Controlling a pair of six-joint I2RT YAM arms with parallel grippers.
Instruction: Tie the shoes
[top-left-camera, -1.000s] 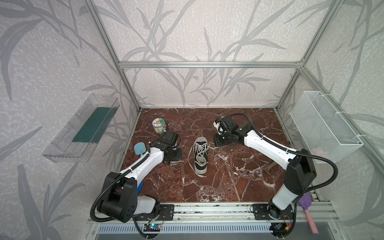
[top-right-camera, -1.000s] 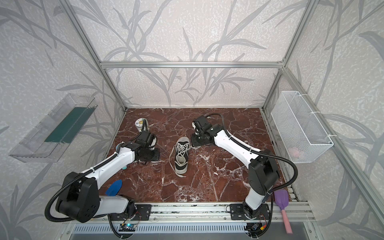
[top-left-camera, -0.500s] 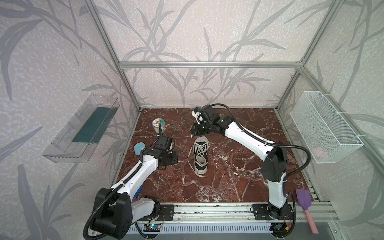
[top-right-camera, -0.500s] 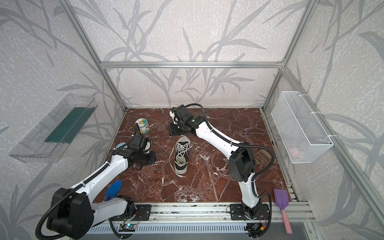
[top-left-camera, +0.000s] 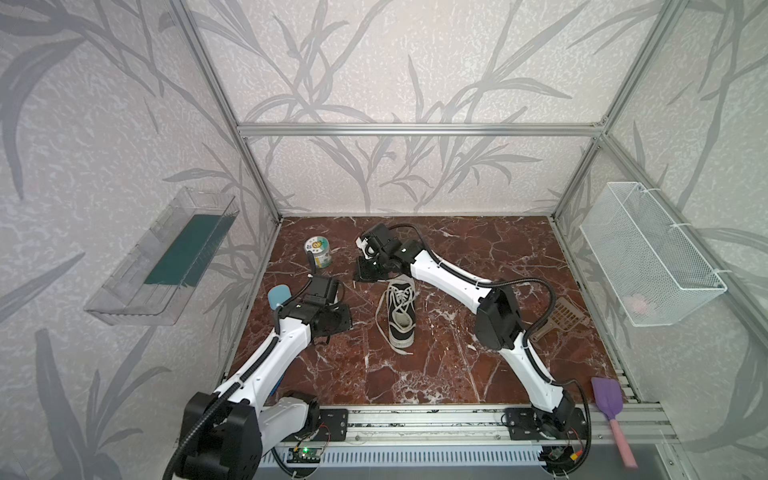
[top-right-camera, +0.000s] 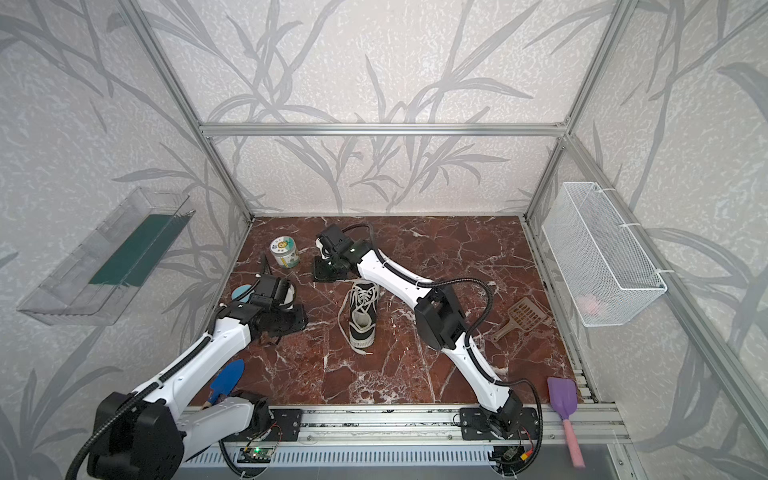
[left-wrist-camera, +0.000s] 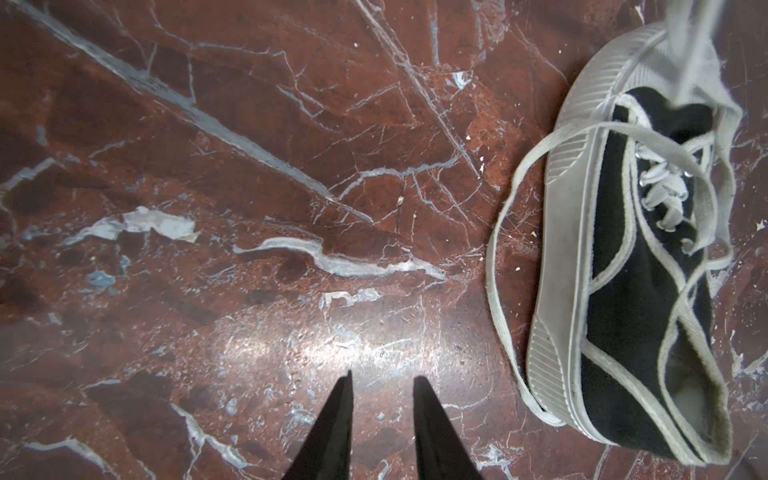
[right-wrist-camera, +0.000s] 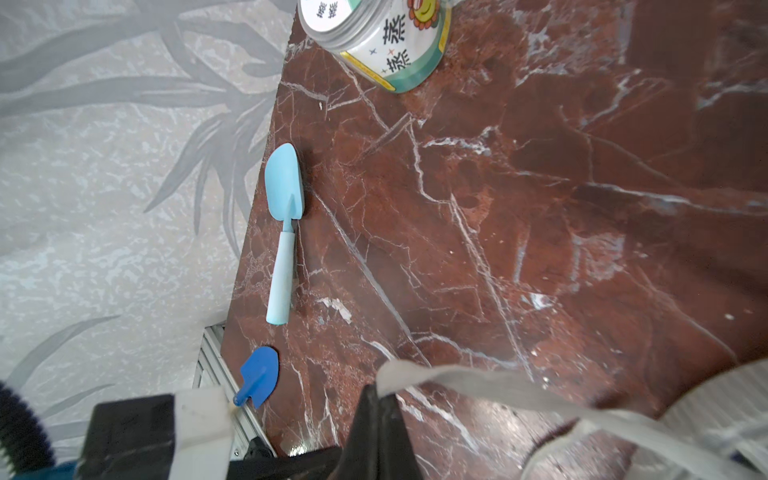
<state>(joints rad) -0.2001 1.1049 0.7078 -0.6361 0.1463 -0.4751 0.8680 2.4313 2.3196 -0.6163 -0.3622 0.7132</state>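
I'm seeing the shoe (top-left-camera: 401, 318) lying sole-down near the middle of the table (top-left-camera: 457, 374), its toe pointing toward the back wall. My right end effector (right-wrist-camera: 374, 392) is sitting just past that toe, jaws fully closed and pinching a white lace (right-wrist-camera: 478, 380). My left end effector (left-wrist-camera: 382, 376) is hovering over bare table beside the shoe, apart from it, jaws slightly parted and gripping nothing. Slack lace is looping onto the table along the shoe's side.

Jar (top-left-camera: 318, 253), lt-blue trowel (right-wrist-camera: 284, 187) by L wall; brown scoop (top-left-camera: 569, 316), purple shovel (top-left-camera: 606, 399) R side
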